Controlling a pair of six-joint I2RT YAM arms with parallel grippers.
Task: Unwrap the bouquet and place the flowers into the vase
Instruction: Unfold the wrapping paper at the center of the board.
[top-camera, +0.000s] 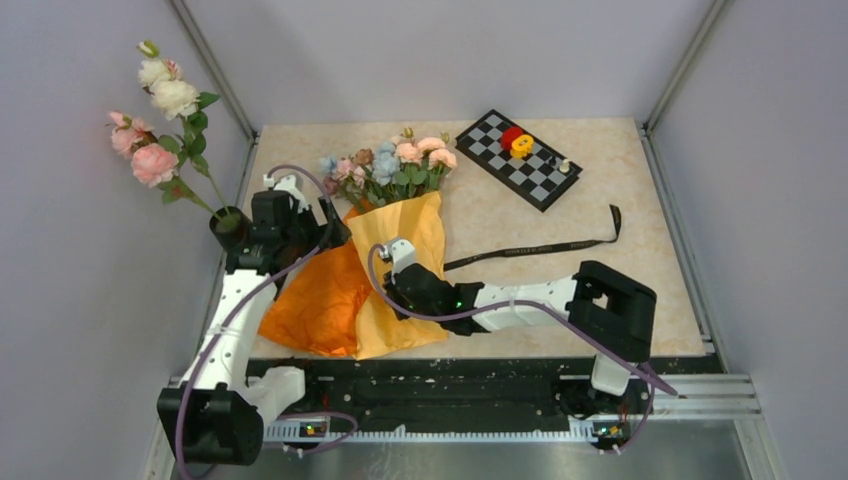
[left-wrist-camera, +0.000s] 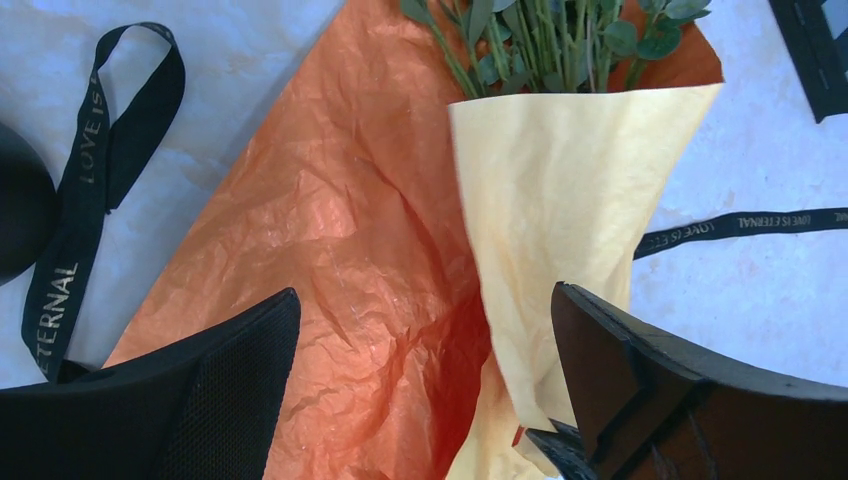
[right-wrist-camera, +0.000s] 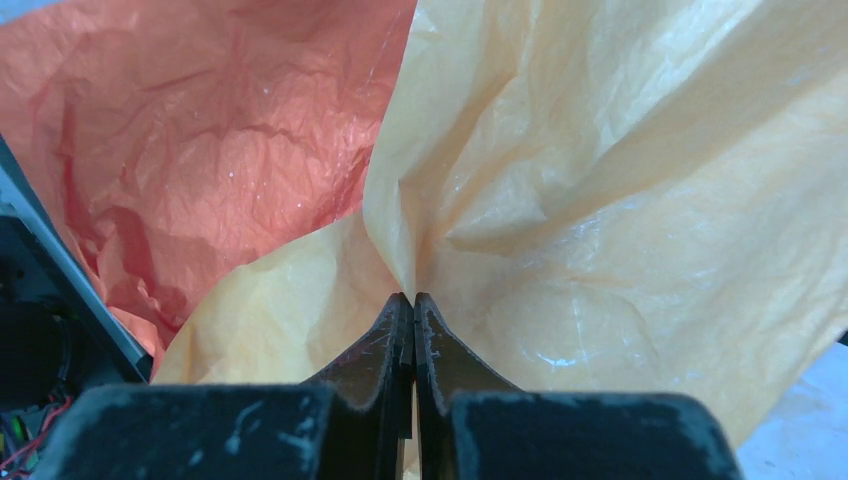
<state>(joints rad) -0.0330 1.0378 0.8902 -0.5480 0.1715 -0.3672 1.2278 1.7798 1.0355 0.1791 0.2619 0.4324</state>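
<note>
Bouquet (top-camera: 400, 270) lies on table (top-camera: 480, 215), centre-left, flowers (top-camera: 390, 160) pointing to the far side. Orange paper (top-camera: 315, 300) is spread open to the left. Yellow paper (top-camera: 420, 230) is wrapped round the stems. Right hand (right-wrist-camera: 412, 310) is closed tight, pinching a fold of the yellow paper near the bouquet's lower end. Left hand (left-wrist-camera: 425, 293) is spread wide, holding nothing, over the orange paper. Black ribbon (top-camera: 540, 245) lies loose on the table right of the bouquet. Vase (top-camera: 228, 225) stands at the table's left edge, holding long roses (top-camera: 155, 110). Chessboard (top-camera: 517, 160) sits far right.
</note>
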